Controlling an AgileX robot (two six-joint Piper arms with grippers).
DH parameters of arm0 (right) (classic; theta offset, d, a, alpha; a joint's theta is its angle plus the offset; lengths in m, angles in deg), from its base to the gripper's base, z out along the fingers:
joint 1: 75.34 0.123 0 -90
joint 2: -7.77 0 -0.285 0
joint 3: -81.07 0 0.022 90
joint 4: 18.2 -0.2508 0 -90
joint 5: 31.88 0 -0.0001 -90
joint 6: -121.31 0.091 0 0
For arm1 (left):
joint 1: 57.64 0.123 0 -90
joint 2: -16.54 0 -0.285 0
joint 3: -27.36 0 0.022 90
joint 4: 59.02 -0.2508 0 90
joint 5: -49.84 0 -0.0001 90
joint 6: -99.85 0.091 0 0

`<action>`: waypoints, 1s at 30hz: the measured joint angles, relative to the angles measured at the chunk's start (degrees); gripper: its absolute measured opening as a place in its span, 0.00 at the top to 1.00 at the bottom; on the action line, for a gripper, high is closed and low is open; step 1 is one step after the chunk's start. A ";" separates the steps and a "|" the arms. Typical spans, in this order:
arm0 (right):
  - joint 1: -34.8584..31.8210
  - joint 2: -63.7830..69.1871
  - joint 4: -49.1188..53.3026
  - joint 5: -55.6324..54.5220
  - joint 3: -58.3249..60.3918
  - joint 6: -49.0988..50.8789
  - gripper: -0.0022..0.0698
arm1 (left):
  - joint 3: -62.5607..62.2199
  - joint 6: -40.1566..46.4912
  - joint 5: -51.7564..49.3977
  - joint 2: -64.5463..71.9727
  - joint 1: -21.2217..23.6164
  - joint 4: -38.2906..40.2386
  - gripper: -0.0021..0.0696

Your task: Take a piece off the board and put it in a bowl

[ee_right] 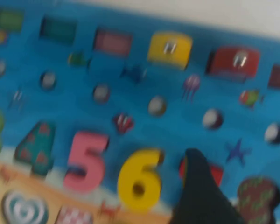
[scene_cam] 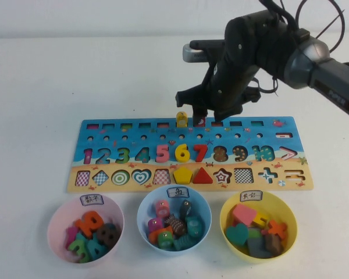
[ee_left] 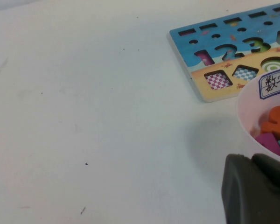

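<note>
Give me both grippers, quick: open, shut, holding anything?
Left gripper: beside the pink bowl, shut, holding nothing.
Right gripper: above the board's top row, near the red piece, open, holding nothing.

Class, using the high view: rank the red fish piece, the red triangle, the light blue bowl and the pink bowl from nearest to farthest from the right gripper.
Right gripper hovers open over the board's far edge.
1. Red fish piece, just beneath it in the top row.
2. Red triangle, on the board's near row.
3. Light blue bowl, in front of the board.
4. Pink bowl, far left.
</note>
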 joint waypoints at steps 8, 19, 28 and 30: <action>-0.21 6.63 2.02 -0.80 -8.98 1.43 0.50 | 0.00 0.00 0.00 0.00 0.00 0.00 0.98; -1.21 9.70 2.59 -1.36 -10.94 1.47 0.50 | 0.00 0.00 0.00 0.00 0.00 0.00 0.98; -1.21 9.89 2.59 -3.70 -11.13 1.47 0.49 | 0.00 0.00 0.00 0.00 0.00 0.00 0.98; -1.21 10.32 2.59 -3.68 -11.38 1.47 0.49 | 0.00 0.00 0.00 0.00 0.00 0.00 0.98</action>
